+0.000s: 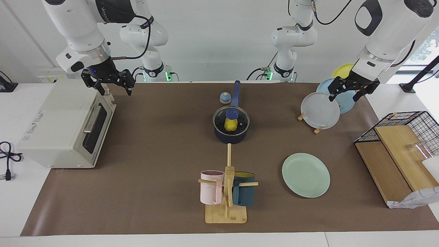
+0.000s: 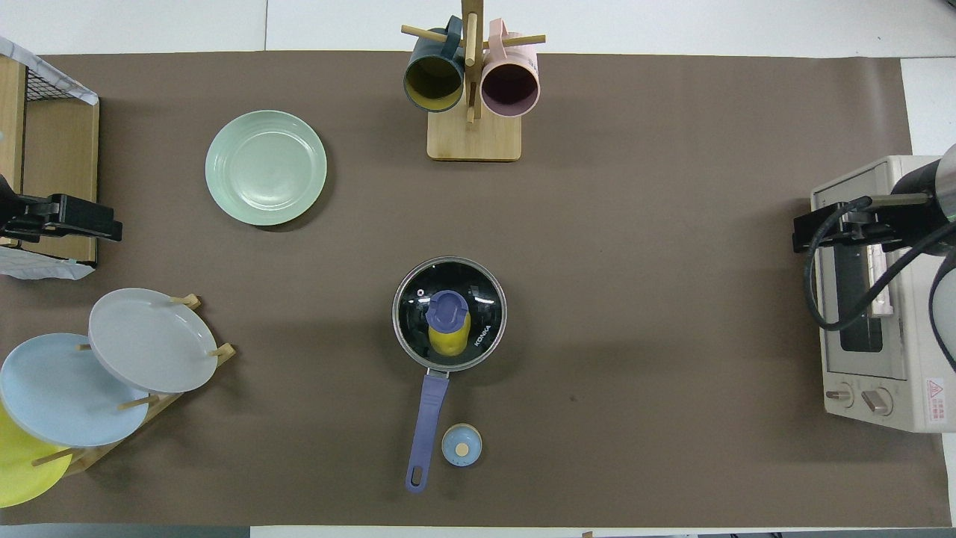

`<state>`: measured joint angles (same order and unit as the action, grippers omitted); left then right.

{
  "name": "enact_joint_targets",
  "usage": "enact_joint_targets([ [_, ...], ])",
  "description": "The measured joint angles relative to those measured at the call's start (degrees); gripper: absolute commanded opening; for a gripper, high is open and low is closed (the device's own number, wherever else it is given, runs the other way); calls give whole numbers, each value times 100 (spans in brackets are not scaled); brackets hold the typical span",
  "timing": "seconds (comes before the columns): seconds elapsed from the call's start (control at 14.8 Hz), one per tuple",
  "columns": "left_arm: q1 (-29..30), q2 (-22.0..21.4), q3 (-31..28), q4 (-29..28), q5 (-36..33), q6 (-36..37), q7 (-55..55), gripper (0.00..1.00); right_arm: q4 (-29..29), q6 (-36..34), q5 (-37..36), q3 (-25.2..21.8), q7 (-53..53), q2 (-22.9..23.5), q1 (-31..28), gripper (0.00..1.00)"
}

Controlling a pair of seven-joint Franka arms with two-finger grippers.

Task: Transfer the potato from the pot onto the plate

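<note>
The pot [image 1: 231,132] sits at the centre of the frame under a clear glass lid [image 1: 231,120], the yellow potato [image 1: 230,125] visible inside, its blue handle pointing to the top. The mint-green plate [image 1: 306,175] lies bare at lower right. The right gripper [image 1: 114,88] hangs open over the toaster oven [image 1: 65,127] at upper left; the left gripper [image 1: 344,95] hangs open over the plate rack [image 1: 319,129] at upper right

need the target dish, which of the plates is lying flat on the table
The pale mint-green plate, alone on the brown mat beside the mug tree. The grey-white plate, light blue plate and yellow plate stand on edge in the wooden rack.
</note>
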<state>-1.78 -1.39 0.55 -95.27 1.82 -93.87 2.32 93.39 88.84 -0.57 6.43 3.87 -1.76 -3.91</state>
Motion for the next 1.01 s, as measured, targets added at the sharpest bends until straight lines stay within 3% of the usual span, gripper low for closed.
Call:
enact_joint_targets([
  [1.01,1,0,4,0,0,1,0,100,1,58,31,10,-8,1,79,100],
])
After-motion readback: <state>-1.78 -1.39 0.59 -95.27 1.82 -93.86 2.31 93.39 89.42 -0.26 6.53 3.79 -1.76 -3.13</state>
